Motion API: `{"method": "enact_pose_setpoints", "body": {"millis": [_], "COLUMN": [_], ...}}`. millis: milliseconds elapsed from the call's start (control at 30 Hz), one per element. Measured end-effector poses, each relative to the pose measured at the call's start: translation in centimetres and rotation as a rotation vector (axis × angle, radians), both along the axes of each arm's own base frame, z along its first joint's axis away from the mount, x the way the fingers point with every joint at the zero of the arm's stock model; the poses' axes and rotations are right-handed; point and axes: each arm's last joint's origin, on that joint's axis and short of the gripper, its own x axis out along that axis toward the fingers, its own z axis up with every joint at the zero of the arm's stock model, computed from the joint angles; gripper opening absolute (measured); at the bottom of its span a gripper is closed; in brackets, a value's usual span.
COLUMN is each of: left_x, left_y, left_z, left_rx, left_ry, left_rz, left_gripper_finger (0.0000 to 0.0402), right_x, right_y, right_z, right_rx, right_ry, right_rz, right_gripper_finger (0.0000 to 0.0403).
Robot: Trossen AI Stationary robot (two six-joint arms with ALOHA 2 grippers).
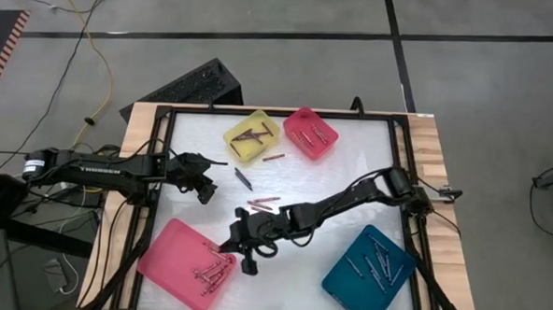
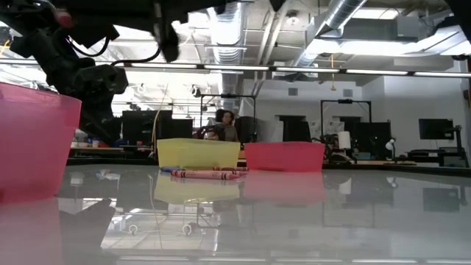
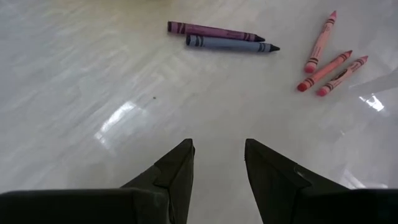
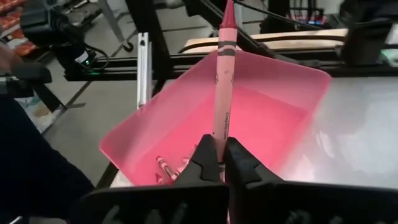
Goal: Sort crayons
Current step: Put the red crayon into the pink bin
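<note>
The right gripper is pressed together on a pink crayon, which stands up between its fingers with the tip pointing away from the wrist. In the high view this gripper is in the lower middle of the frame, at the right edge of the big pink tray. Several crayons already lie in that tray, near its right corner. In the right wrist view the same tray fills the centre, just behind the held crayon.

The left gripper has its fingers spread apart and holds nothing. In the high view it is at the left of the white table, a bit above the big pink tray. In front of it on the table lie a purple crayon and a grey crayon, side by side and nearly touching, and near them three red crayons in a loose group.

At the top middle of the high view are a yellow tray and a small pink tray, both with crayons inside. A teal tray with crayons is in the lower right. One more crayon lies between the yellow tray and the small pink tray
</note>
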Motion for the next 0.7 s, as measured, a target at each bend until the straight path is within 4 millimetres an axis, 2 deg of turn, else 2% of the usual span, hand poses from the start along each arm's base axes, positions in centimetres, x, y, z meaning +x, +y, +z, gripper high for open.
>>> {"method": "enact_pose_setpoints", "body": {"millis": [67, 133, 167, 200, 300, 367, 467, 533, 700], "left_x": [0.0, 0.0, 0.0, -0.1, -0.1, -0.1, -0.1, -0.2, -0.1], "left_y": [0.0, 0.0, 0.0, 0.0, 0.0, 0.0, 0.0, 0.0, 0.0], "left_z": [0.0, 0.0, 0.0, -0.1, -0.1, -0.1, -0.1, -0.2, -0.1], "left_rx": [-0.006, -0.007, -0.009, -0.013, -0.011, -0.011, -0.012, -0.013, -0.012], "left_ry": [0.001, 0.004, 0.003, 0.005, 0.017, 0.018, 0.018, 0.02, 0.018], "left_rz": [0.0, 0.0, 0.002, 0.006, 0.013, 0.013, 0.015, 0.016, 0.016], "left_gripper_finger": [0.0133, 0.0133, 0.0133, 0.0133, 0.0133, 0.0133, 0.0133, 0.0133, 0.0133], "right_x": [0.8, 1.1, 1.4, 1.8, 2.1, 2.6, 2.5, 2.6, 2.5], "right_y": [0.7, 1.2, 1.6, 1.7, 1.8, 1.9, 2.2, 2.5, 2.7], "right_z": [-1.0, -0.6, -1.1, -1.7, -1.4, -2.3, -2.9, -4.0, -4.7], "right_rx": [-0.012, -0.016, -0.018, -0.019, -0.017, -0.02, -0.024, -0.03, -0.036], "right_ry": [0.01, -0.01, -0.003, 0.006, -0.002, 0.013, 0.052, 0.097, 0.127], "right_rz": [0.009, 0.018, 0.023, 0.02, 0.019, 0.016, 0.02, 0.022, 0.028], "right_gripper_finger": [0.0001, 0.0001, 0.0001, 0.0001, 0.0001, 0.0001, 0.0001, 0.0001, 0.0003]}}
